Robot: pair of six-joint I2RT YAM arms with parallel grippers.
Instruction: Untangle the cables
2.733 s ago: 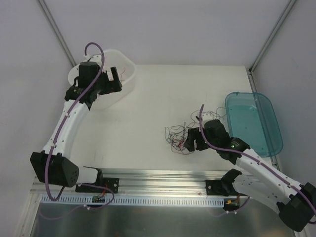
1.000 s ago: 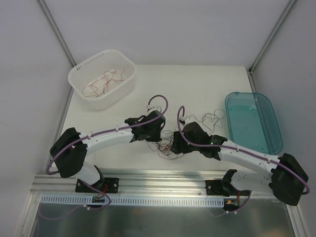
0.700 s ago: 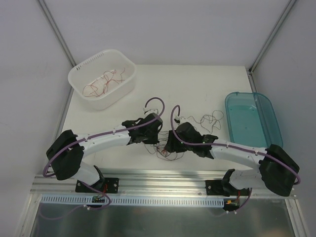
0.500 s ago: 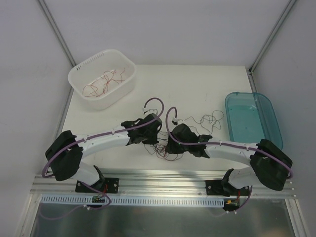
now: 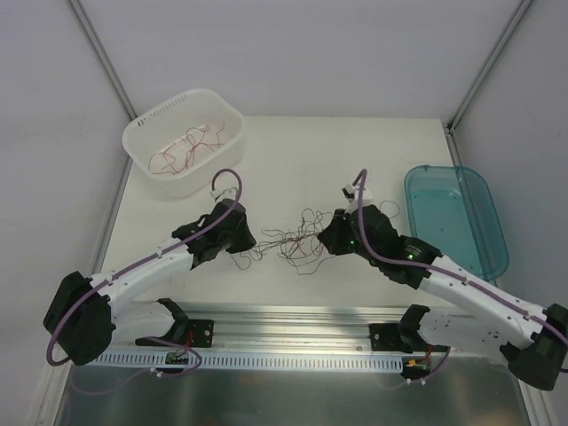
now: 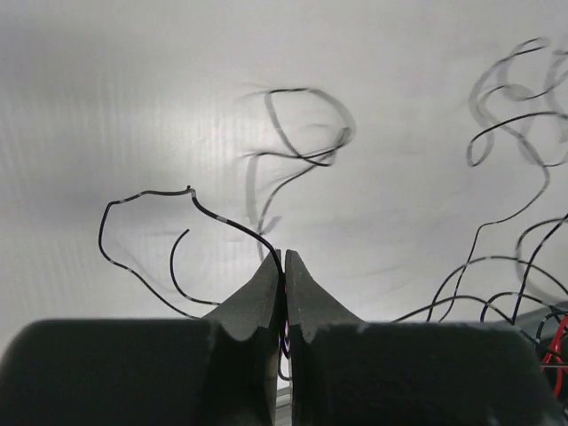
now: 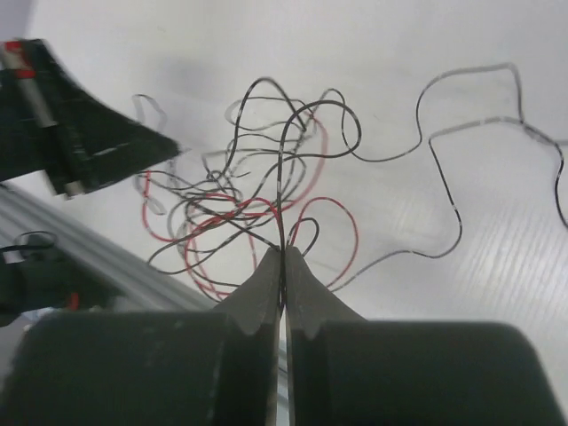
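You have your left tool [image 6: 284,264] and your right tool [image 7: 283,256] each pinched tight on the cables [image 5: 293,246] over the table [image 5: 355,151].

The right hand [image 7: 284,259] is clamped on black strands leading into the tangled cables [image 7: 266,209]

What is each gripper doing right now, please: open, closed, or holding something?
Left gripper: closed on a black cable.
Right gripper: closed on strands of the red and black cable tangle.

Cables [image 5: 289,246] between tub [image 5: 209,177] and tray [image 5: 457,215]
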